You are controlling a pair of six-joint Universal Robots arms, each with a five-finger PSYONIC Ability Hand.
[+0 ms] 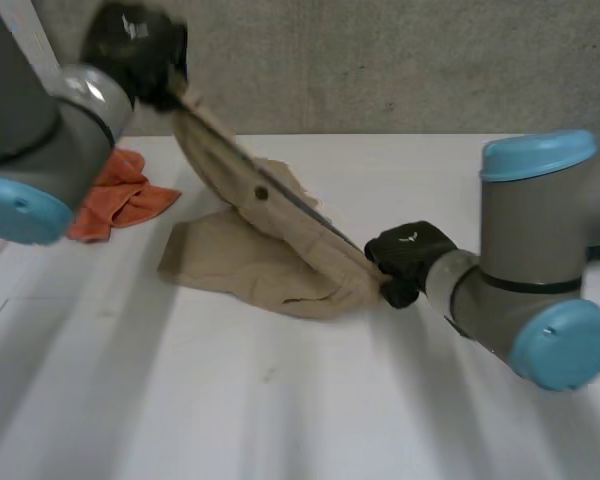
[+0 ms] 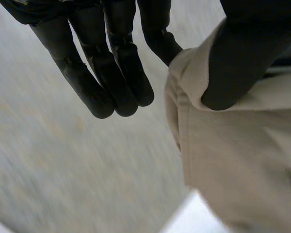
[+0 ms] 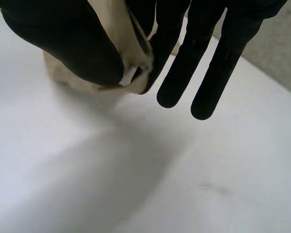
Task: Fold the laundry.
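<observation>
The folding is only just getting under way, and no fold is showing yet. The garment (image 1: pixel 270 265), a tan piece with a button (image 1: pixel 261 193) on its band, is hanging stretched between the two robot hands instead of lying flat.

The left robot hand (image 1: pixel 135 45) is holding one end of the band high, at about 11 o'clock from the heap. In its wrist view it is pinching the band's edge between the thumb (image 2: pixel 242 58) and one finger, while the other fingers (image 2: pixel 111 73) are hanging straight and free of the cloth.

The right robot hand (image 1: pixel 405 258) is holding the other end low, at about 3 o'clock from the heap, close to the counter (image 1: pixel 280 420). It too is pinching cloth between thumb and one finger, with the remaining fingers pointing straight past it.

The lower part of the garment is lying rumpled on the counter under the taut band, so spreading and smoothing are likely coming before any crease is made.

An orange cloth (image 1: pixel 115 195) is lying crumpled at 9 o'clock from the garment, well apart from both robot hands. It looks like laundry that is waiting its turn. By this reading nearly the whole job is remaining.
</observation>
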